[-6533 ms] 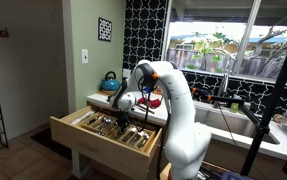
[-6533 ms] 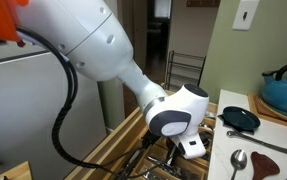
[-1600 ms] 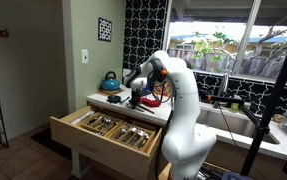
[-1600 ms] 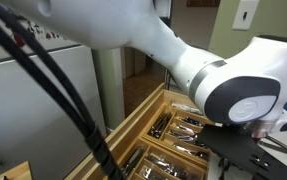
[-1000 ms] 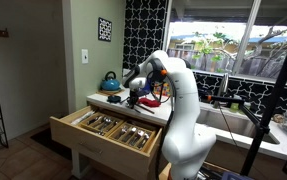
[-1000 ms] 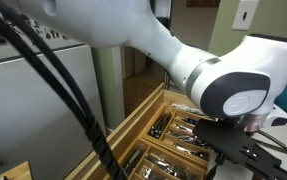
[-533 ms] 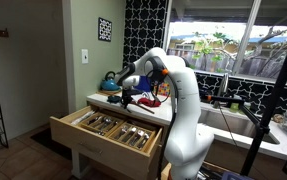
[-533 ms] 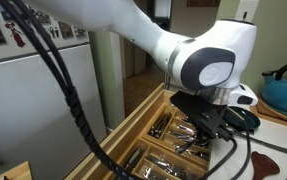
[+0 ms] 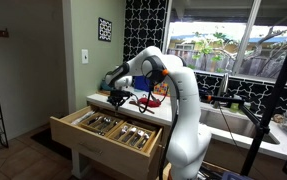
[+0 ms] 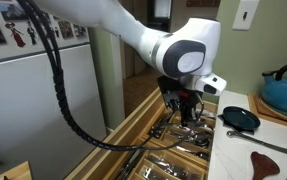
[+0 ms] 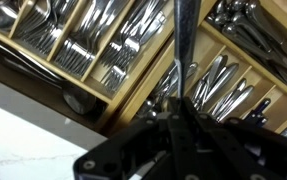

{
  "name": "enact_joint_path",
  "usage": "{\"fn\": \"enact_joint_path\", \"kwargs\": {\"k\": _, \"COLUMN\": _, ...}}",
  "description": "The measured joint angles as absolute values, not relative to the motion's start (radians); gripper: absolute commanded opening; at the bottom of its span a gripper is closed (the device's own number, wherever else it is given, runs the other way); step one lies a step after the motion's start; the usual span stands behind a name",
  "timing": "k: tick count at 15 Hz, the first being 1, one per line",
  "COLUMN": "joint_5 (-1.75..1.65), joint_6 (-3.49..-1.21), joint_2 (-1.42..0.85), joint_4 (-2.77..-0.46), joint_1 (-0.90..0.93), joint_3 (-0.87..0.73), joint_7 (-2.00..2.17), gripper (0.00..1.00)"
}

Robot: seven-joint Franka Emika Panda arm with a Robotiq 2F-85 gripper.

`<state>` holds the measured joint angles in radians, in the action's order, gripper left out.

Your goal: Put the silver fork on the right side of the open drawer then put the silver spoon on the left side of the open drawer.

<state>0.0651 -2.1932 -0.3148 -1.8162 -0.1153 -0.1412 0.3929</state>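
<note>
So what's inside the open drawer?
Lots of silver cutlery, sorted in rows in the open drawer. The gripper and the utensil it holds hide part of what lies beneath.

The white countertop (image 10: pixel 233 160) is occupying the right of the frame, carrying a blue kettle (image 10: pixel 283 90), a black pan (image 10: pixel 241 118) and a brown spatula (image 10: pixel 275 164).

Count: one open drawer (image 9: pixel 93 142), one teal kettle (image 10: pixel 285 92), one black pan (image 10: pixel 241 119), one silver utensil (image 11: pixel 180 40) held aloft; drawer cutlery (image 11: pixel 93 45) uncountable.
</note>
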Motion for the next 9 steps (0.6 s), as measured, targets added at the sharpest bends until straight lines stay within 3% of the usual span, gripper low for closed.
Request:
{"fn": "enact_joint_path", "kwargs": {"k": 6, "joint_5": 0.066, "joint_6": -2.193, "joint_2": -0.320, "joint_4": -1.816, "joint_1": -0.108, "joint_3": -0.147, "joint_7": 0.466, "gripper": 0.07}}
{"fn": "enact_joint_path", "kwargs": {"k": 7, "joint_5": 0.066, "joint_6": -2.193, "joint_2": -0.320, "joint_4": -1.816, "joint_1": -0.108, "joint_3": -0.148, "joint_7": 0.466, "gripper": 0.02}}
{"fn": "enact_joint_path", "kwargs": {"k": 9, "joint_5": 0.066, "joint_6": -2.193, "joint_2": -0.320, "joint_4": -1.816, "joint_1": -0.108, "joint_3": -0.148, "joint_7": 0.467, "gripper": 0.02}}
